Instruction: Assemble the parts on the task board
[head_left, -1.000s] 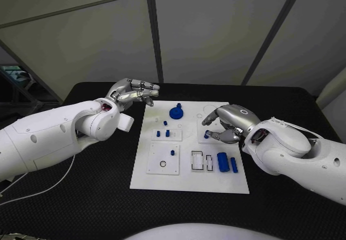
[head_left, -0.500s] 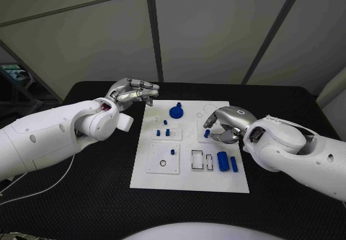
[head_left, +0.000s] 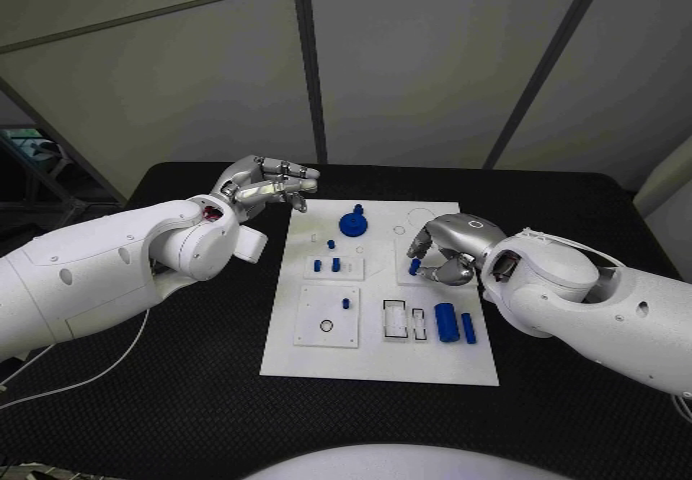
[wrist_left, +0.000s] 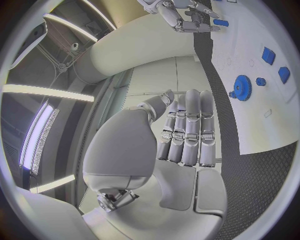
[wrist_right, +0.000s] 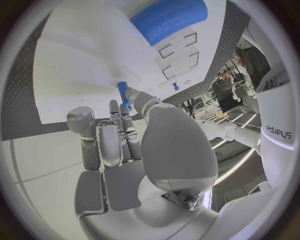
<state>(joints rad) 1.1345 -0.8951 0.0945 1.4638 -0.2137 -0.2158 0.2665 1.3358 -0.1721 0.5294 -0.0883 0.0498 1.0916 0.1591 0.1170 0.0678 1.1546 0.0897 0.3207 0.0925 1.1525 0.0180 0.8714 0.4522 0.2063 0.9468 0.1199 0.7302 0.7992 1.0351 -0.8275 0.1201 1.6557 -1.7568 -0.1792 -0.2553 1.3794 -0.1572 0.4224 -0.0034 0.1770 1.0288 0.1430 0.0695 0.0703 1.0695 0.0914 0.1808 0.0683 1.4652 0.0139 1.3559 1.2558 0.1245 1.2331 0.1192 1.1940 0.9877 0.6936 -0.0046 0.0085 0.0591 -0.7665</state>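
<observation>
Head camera looks down on task board (head_left: 378, 340); both wrist cameras share it, close behind hands.

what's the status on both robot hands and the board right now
Left robot hand off the board, holding nothing. Right robot hand pinching a small blue peg over the task board. Nothing in the way.

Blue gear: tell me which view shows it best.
The left wrist view: the gear sits unobstructed, larger and with its teeth clear. The head view shows it smaller, near the far end of the board, seen from above. I cannot find it in the right wrist view.
</observation>
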